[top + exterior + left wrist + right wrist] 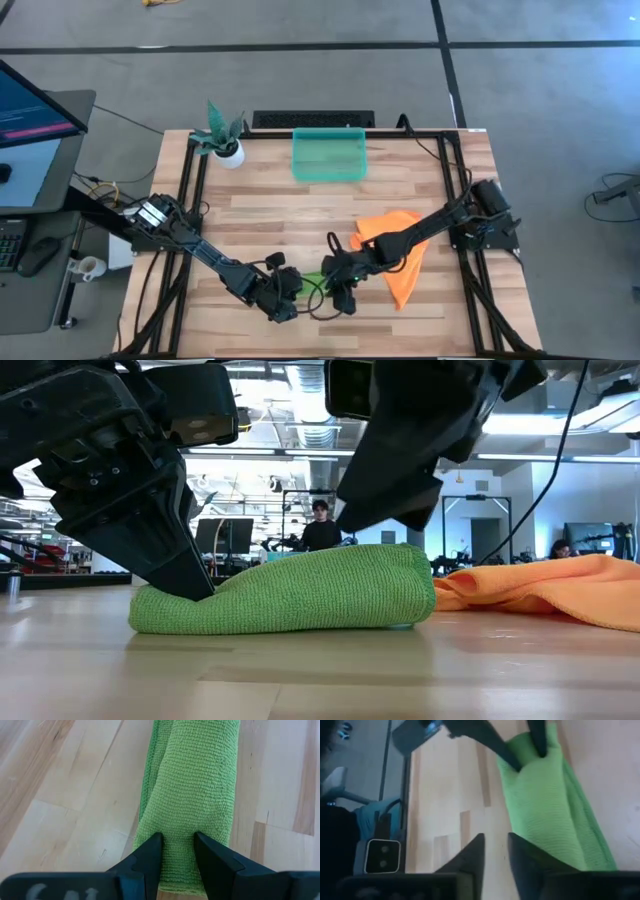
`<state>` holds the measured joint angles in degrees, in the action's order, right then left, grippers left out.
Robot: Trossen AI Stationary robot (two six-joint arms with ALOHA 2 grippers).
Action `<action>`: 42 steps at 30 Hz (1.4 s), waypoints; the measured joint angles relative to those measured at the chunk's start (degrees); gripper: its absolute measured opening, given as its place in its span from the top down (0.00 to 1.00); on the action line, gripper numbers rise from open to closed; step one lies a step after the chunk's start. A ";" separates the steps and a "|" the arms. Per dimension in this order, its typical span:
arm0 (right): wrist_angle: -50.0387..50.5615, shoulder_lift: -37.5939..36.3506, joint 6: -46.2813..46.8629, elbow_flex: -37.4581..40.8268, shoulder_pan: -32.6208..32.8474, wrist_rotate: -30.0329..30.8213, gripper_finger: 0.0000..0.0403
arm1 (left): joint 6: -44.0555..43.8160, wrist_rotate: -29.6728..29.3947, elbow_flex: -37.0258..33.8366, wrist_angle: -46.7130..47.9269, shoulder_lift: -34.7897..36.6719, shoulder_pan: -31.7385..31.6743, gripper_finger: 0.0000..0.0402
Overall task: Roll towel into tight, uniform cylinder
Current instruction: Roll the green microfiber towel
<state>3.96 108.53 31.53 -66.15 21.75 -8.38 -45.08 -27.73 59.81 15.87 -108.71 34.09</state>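
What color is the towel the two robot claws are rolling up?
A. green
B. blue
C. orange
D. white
A: the left gripper pinches one end of the rolled green towel and the right gripper is at its other end, while the orange cloth lies unrolled beside it.

Seen from overhead, both arms cover most of the green towel (pixel 312 281); the right hand (pixel 494 851) may not touch it, its fingertips blurred and an orange cloth (pixel 545 588) cut off at the frame's edge.
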 joint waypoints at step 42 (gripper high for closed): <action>4.82 -2.01 -0.54 -0.02 0.67 10.22 0.96 | -1.73 0.35 0.07 -0.14 0.07 0.02 0.72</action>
<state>8.78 106.52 30.99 -66.17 22.43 1.84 -46.81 -27.38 59.88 15.73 -108.64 34.11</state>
